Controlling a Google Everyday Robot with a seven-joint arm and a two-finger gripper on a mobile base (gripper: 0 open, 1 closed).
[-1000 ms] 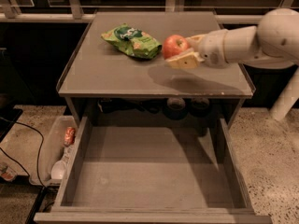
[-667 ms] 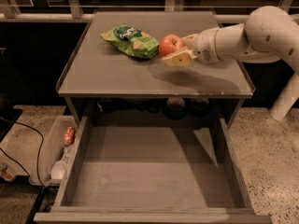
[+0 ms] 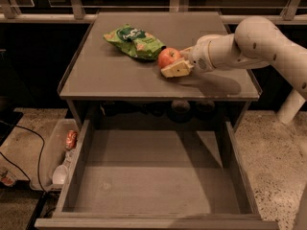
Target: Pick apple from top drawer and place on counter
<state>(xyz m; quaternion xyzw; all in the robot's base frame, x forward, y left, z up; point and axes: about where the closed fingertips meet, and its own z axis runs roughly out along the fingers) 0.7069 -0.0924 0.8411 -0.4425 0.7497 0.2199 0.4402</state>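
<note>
Over the gray counter (image 3: 110, 75), just right of a green snack bag (image 3: 135, 41), the gripper (image 3: 171, 62) of the white arm (image 3: 249, 44) pinches the red apple (image 3: 167, 56) between its 2 fingers, while the top drawer (image 3: 153, 176) below stands open beside a clear plastic bin (image 3: 50, 157).

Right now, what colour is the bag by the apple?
The bag is green, camera view; the gripper is at the apple.

My gripper (image 3: 175, 61) clasped the apple (image 3: 167, 57) over the counter (image 3: 110, 75), with the green snack bag (image 3: 135, 41) crowding just beside it. Bare counter lay nearer the front edge, and the top drawer (image 3: 153, 176) gaped open below.
</note>
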